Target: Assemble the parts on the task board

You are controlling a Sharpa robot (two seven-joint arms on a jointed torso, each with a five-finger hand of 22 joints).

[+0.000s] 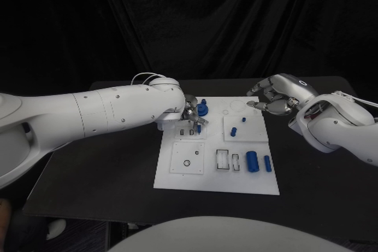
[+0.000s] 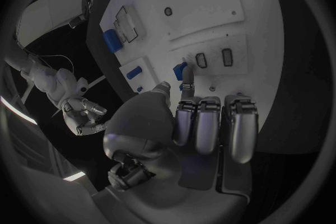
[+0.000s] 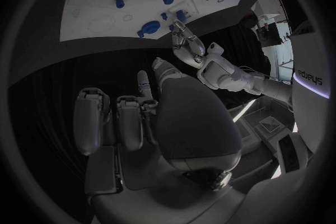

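- Head view: the task board is lying at the centre of the black bench. The left robot hand is reaching over the board's 11 o'clock corner, pinching a small blue part. The right robot hand is hovering off the 1 o'clock corner, fingers curled, holding nothing.
- Left wrist view: fingertips are touching a blue part beside two slots.
- Right wrist view: fingers are curling in above the bench.
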